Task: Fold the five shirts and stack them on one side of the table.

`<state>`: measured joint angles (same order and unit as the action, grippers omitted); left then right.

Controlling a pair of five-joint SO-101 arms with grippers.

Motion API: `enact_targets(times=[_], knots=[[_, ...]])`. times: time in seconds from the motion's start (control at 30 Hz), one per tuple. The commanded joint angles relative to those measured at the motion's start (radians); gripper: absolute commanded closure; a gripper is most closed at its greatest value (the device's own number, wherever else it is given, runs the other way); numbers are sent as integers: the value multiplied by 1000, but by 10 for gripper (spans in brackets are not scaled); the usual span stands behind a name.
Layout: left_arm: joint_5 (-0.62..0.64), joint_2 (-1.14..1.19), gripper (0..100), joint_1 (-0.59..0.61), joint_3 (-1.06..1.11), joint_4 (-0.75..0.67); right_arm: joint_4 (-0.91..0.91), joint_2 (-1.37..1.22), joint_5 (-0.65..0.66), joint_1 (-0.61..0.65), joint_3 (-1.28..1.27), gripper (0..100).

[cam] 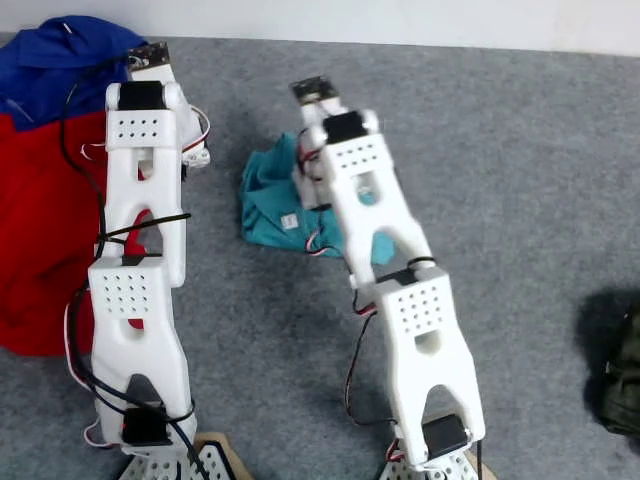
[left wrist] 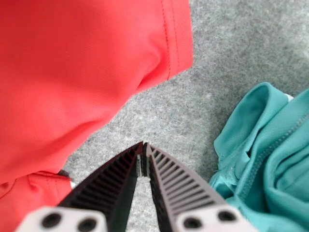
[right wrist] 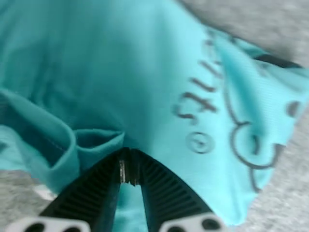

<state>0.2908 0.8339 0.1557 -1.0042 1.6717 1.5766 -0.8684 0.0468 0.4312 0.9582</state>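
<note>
A crumpled teal shirt (cam: 268, 205) lies on the grey table near the middle. My right gripper (right wrist: 127, 166) is down on it, shut on a raised fold of the teal fabric (right wrist: 96, 140), beside the shirt's dark print. A large red shirt (cam: 40, 230) is spread at the table's left side, with a blue shirt (cam: 60, 55) bunched behind it. My left gripper (left wrist: 144, 162) hangs shut with nothing in it over bare grey surface, between the red shirt's hem (left wrist: 174, 43) and the teal shirt (left wrist: 265, 154).
A dark garment (cam: 622, 370) lies at the right edge of the table. Bare grey table surface (cam: 520, 150) stretches across the right half and the front middle. Both arm bases stand at the near edge.
</note>
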Motion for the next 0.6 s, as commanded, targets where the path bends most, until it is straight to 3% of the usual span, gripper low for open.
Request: enact_targets(times=[0.0,0.27,0.57], knots=[[8,-4,994,13,-2,-12,-8,28,-12,45,5,991],[8,-4,994,13,-2,-12,70,28,-87,99,48,991],[8,-4,994,15,-2,-12,179,28,-89,254,84,991]])
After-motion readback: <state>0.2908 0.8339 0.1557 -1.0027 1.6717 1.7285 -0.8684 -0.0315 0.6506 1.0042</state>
